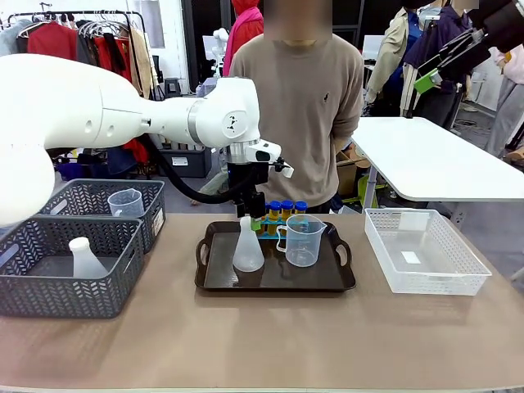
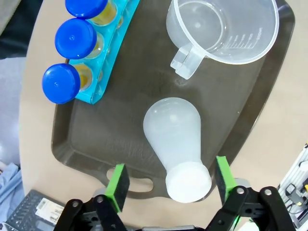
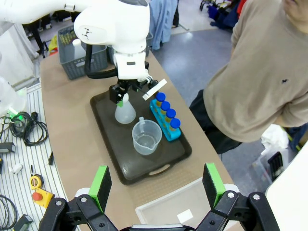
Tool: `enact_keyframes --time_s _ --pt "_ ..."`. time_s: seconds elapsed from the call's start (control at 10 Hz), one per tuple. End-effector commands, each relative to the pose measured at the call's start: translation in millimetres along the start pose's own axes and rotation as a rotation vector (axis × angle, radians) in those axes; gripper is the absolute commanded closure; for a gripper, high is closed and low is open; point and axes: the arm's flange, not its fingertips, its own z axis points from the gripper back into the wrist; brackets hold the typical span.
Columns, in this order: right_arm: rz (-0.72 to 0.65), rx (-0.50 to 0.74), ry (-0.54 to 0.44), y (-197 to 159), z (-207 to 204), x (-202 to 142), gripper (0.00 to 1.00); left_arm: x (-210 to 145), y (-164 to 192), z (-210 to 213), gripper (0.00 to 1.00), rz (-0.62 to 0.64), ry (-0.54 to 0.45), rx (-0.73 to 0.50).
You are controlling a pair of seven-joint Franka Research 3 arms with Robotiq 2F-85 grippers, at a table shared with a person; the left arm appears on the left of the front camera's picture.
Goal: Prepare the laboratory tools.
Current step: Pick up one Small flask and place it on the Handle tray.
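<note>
Dark tray (image 1: 214, 282) on the desk (image 1: 262, 344) now carries flask (image 1: 247, 250), beaker (image 1: 302, 240) and rack (image 1: 282, 221) of tubes (image 2: 72, 38). Left gripper (image 2: 171, 185) straddles the flask neck, jaws released; right gripper (image 3: 156, 185) high, jaws spread, empty. Spare flask (image 1: 85, 258) and beaker (image 1: 125, 202) remain in grey baskets (image 1: 49, 299). Judged mostly done.

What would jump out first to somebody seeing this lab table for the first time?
The left gripper hangs open over the white conical flask, which stands on the dark tray at the table's middle. Beside it on the tray sit a clear measuring beaker and a blue rack of blue-capped tubes, with a person standing behind.
</note>
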Motion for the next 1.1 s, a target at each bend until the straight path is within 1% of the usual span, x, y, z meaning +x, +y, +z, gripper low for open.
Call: enact_keyframes --time_s 0.0,0.5,0.6,0.7,1.0 --pt "0.005 0.004 -0.011 0.2 0.8 1.4 0.0 -3.5 2.7 10.9 0.0 -0.018 -0.022 -0.007" --pt "0.005 0.004 -0.011 0.2 0.8 1.4 0.0 -5.0 0.2 19.1 0.0 -0.016 -0.044 0.011" --pt "0.005 0.004 -0.011 0.2 0.8 1.4 0.0 -4.4 -0.1 18.5 0.0 -0.02 -0.042 0.008" --pt "0.005 0.004 -0.011 0.2 0.8 1.4 0.0 -1.2 2.1 13.7 0.0 0.003 -0.026 0.016" --pt "0.005 0.004 -0.011 0.2 0.8 1.4 0.0 -1.2 2.1 13.7 0.0 0.003 -0.026 0.016"
